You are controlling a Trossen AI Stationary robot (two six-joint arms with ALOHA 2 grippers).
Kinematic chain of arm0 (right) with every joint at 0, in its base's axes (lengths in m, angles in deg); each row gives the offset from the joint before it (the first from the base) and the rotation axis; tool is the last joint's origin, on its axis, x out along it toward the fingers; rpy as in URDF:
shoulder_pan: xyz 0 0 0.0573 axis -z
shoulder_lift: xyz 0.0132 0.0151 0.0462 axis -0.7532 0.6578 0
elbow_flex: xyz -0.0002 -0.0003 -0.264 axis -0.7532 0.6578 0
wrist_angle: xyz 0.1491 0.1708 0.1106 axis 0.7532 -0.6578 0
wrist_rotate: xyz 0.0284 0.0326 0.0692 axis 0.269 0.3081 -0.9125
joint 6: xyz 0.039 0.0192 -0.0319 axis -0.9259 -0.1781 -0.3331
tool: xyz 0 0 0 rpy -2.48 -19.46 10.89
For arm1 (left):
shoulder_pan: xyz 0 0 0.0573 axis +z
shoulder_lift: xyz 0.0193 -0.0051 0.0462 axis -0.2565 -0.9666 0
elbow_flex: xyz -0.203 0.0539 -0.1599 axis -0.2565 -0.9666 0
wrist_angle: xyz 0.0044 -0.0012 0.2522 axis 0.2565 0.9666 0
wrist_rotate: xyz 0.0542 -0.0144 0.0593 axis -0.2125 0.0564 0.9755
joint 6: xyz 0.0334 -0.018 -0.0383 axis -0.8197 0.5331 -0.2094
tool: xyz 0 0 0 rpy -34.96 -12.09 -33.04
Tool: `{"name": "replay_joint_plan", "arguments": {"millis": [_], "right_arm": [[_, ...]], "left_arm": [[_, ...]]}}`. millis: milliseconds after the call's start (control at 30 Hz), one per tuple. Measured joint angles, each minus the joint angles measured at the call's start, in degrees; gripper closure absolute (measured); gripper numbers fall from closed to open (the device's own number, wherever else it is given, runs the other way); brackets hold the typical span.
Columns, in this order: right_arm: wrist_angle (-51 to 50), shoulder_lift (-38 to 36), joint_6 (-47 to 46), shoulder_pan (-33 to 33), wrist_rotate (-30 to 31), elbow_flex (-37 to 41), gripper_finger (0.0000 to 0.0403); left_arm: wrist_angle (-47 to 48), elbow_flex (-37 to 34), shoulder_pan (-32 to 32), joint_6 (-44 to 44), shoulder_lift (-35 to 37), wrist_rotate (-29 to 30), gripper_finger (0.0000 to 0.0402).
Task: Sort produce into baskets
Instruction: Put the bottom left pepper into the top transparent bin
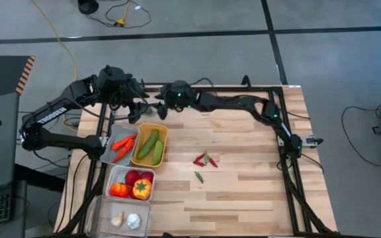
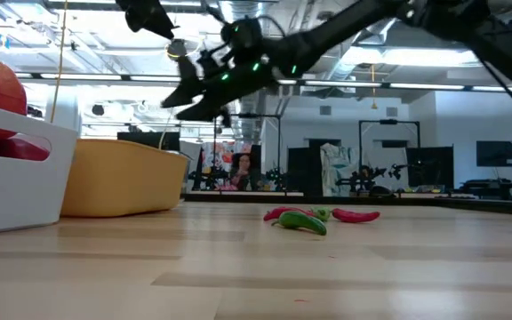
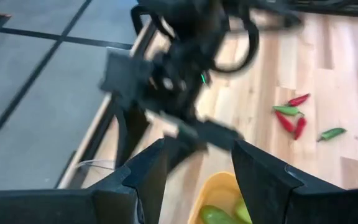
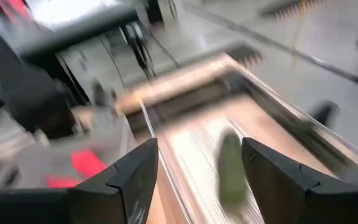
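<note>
- We see a wooden desk (image 1: 243,165) from above, with two dark arms reaching in from its left and right sides.
- The yellow basket (image 1: 149,144) is our landmark. It holds two green cucumbers (image 1: 151,145) lying side by side.
- Touching its left side is the grey basket (image 1: 120,147), with orange carrots (image 1: 124,147) inside.
- Just in front of the yellow basket sits the white basket (image 1: 129,183), holding red tomatoes (image 1: 136,177) and an orange-yellow pepper (image 1: 141,190).
- In front of that again is a clear basket (image 1: 120,217) with two white garlic bulbs (image 1: 126,220).
- To the right of the yellow basket, apart from it on the bare wood, lie red and green chillies (image 1: 206,159), with one green chilli (image 1: 198,176) a little nearer the front.
- The right pincer (image 1: 159,107) hangs in the air just behind the yellow basket, its fingers released and holding nothing.
- The left pincer (image 1: 139,111) hangs close beside it, behind the yellow basket's far left corner, fingers parted and empty.
</note>
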Motion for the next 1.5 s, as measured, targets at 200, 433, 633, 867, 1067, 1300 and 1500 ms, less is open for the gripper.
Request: {"name": "replay_joint_plan", "arguments": {"millis": [200, 433, 633, 867, 1067, 1300, 1500], "right_arm": [[-22.55, -10.84, 10.69, 0.24, 5.51, 0.00, 0.0144], [-46.69, -22.30, 14.60, 0.22, 7.46, 0.00, 0.0144], [-57.11, -30.33, 13.88, -0.57, 8.32, 4.90, 0.0144], [-55.52, -41.89, 8.62, -3.24, 8.36, 21.29, 0.0144], [-52.92, -50.64, 2.57, -7.38, 8.39, 34.45, 0.0144], [-52.54, -56.40, -2.97, -13.19, 8.39, 43.11, 0.0144], [-51.83, -56.97, -5.49, -18.30, 8.36, 46.35, 0.0144]], "left_arm": [[-0.16, -0.02, -2.30, 1.96, 0.00, -3.34, 0.0233], [-0.67, -0.02, -9.61, 2.18, 0.00, -3.44, 0.0233], [-2.70, -0.03, -18.45, 2.22, -3.45, -3.33, 0.0233], [-9.95, -0.04, -27.60, 1.40, -14.62, -3.29, 0.0233], [-20.18, -0.04, -32.40, -2.18, -26.44, -3.28, 0.0233], [-27.67, -0.04, -35.84, -2.91, -38.70, -3.27, 0.0233], [-33.87, -0.04, -37.56, -2.59, -45.79, -3.10, 0.0233]]}}
